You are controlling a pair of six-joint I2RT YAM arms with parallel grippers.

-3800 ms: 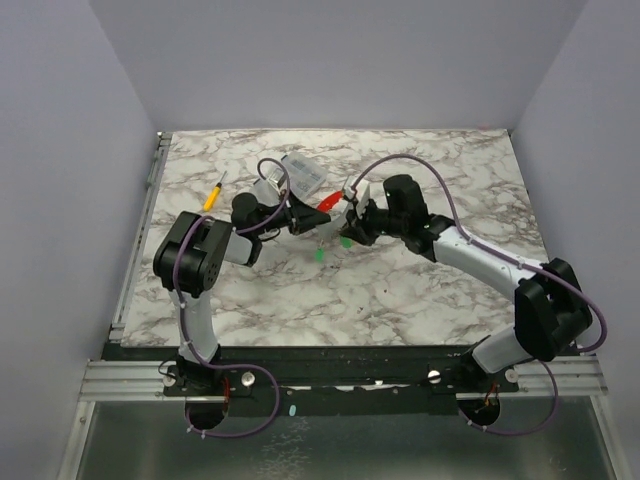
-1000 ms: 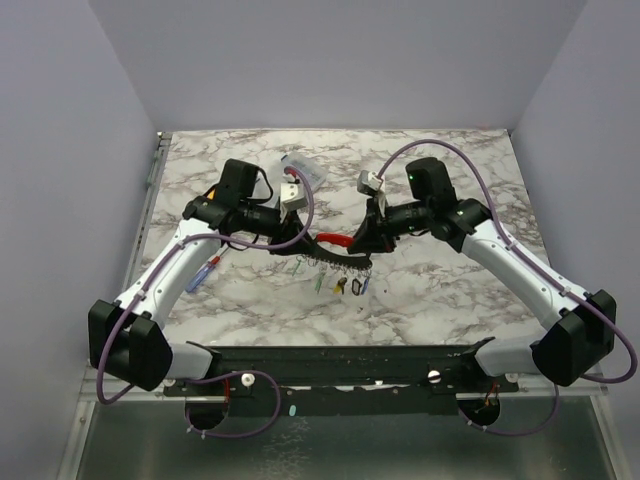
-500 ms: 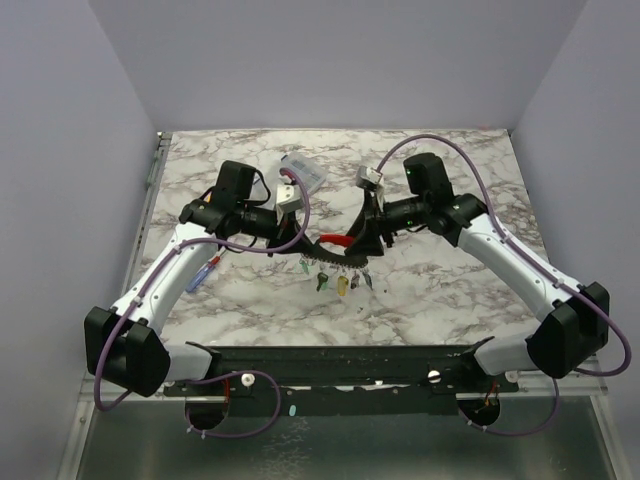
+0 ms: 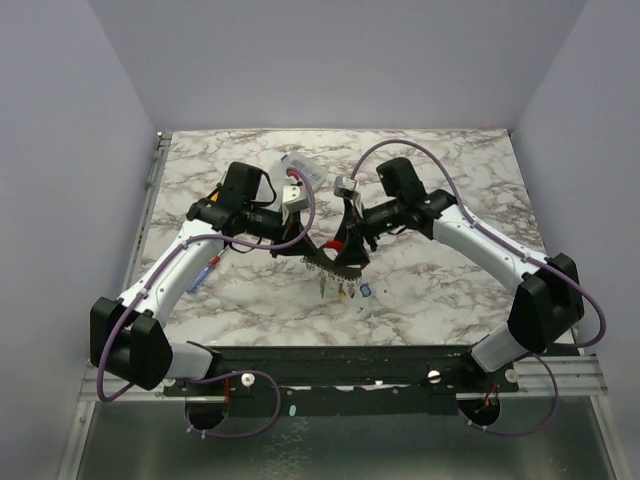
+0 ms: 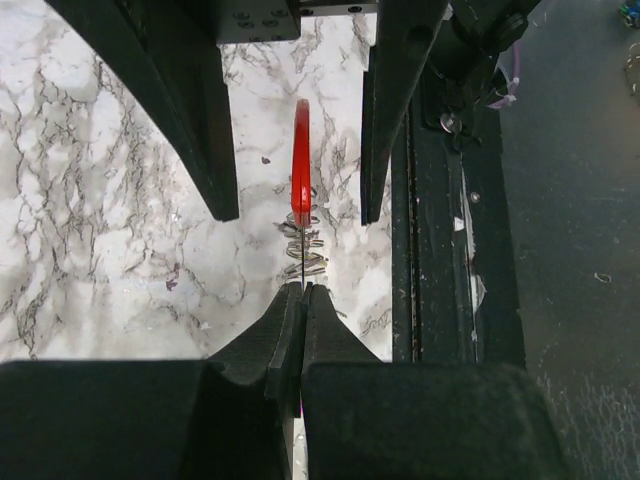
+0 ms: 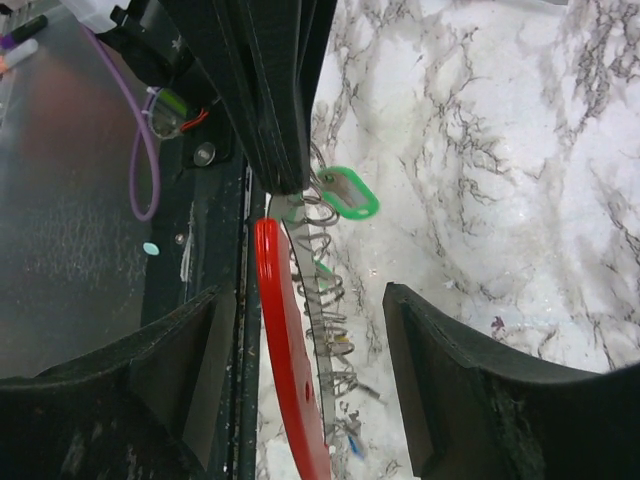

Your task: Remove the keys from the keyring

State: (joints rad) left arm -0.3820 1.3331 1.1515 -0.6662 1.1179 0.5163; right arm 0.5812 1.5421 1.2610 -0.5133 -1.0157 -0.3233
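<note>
A white marble-patterned tabletop with grey veins (image 4: 450, 170) fills the scene, with plain lilac walls (image 4: 330, 60) around it. A small clear plastic box (image 4: 303, 170) lies at 11 o'clock from the table's middle. A slim red-and-blue pen (image 4: 204, 272), only partly showing, lies toward 9 o'clock, near the silvery metal rail (image 4: 139, 235) along the left edge.

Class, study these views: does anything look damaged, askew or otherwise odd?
The keyring, beside its red fob, is a flat, curved plate with a row of small metal rings along its edge rather than a tight loop, one end pinched in the left tool.
</note>
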